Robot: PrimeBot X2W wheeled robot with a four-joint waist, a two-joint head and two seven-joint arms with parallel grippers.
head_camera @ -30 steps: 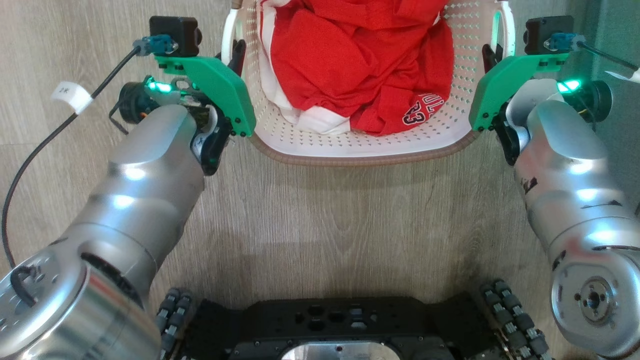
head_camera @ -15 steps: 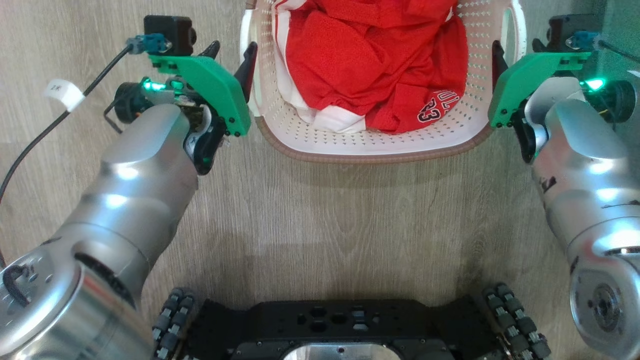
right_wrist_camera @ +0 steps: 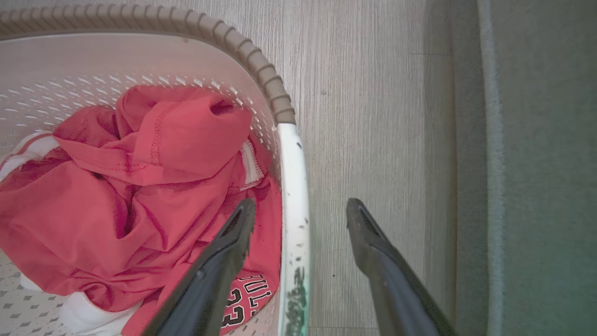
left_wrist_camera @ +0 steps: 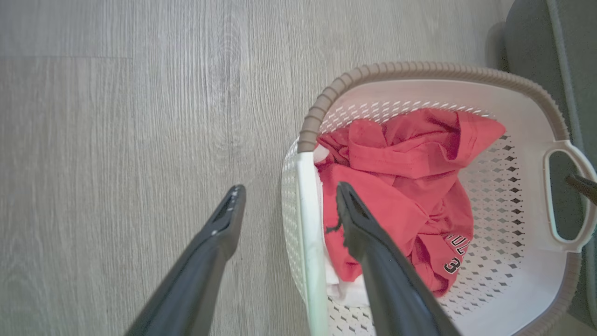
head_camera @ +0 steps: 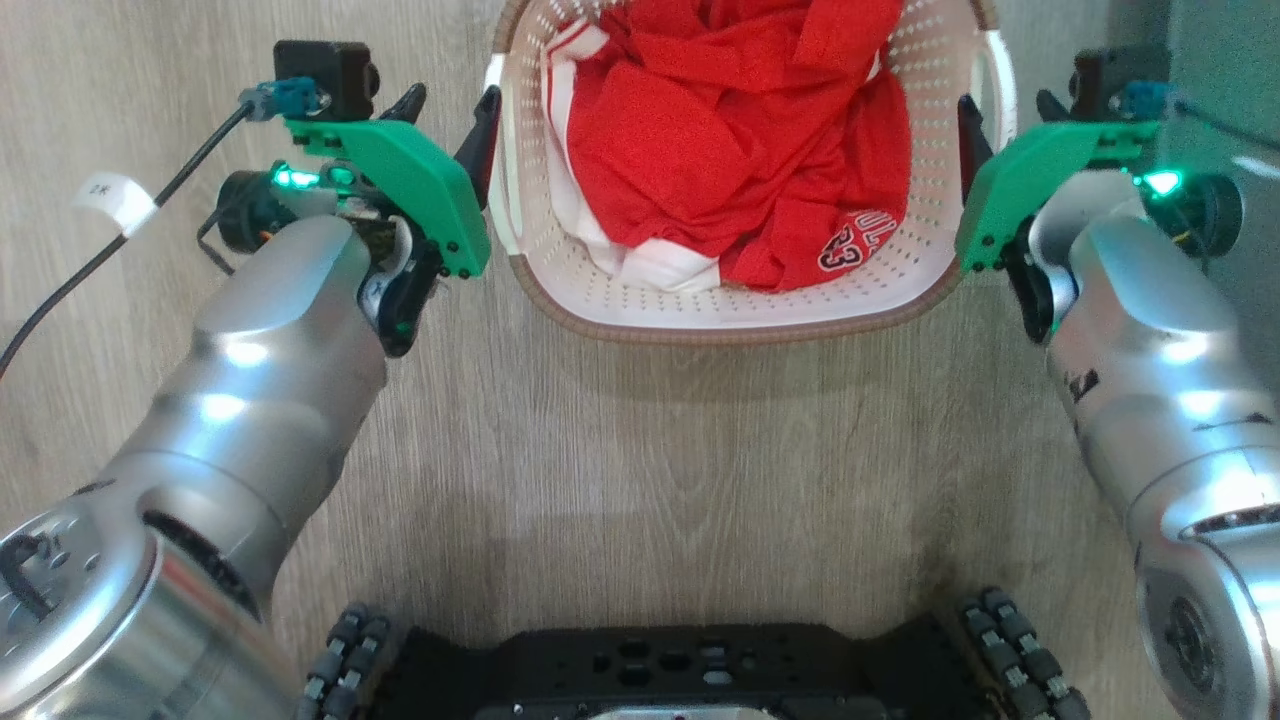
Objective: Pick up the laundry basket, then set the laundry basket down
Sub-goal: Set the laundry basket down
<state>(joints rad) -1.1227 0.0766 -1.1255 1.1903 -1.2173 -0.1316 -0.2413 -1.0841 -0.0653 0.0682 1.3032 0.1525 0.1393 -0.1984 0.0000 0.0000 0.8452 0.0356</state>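
A small cream-white perforated laundry basket (head_camera: 740, 328) with a brown woven-look rim sits on a pale wood-look floor (head_camera: 700, 450), straight ahead of the robot's dark wheeled base (head_camera: 680, 660). Crumpled red clothing (head_camera: 720, 150) with white trim and dark lettering fills the basket. One silver arm reaches forward on each side of it.

The left gripper (head_camera: 450, 105) has its two dark fingers spread apart, straddling the basket's white left handle (left_wrist_camera: 310, 233). In the left wrist view, one finger hangs over the floor and the other over the clothing, with gaps either side of the handle.

The right gripper (head_camera: 1005, 105) is spread the same way across the white right handle (right_wrist_camera: 296, 186), one finger inside the basket and one outside. A grey-green surface (right_wrist_camera: 536, 163) lies just beyond the basket's right side.
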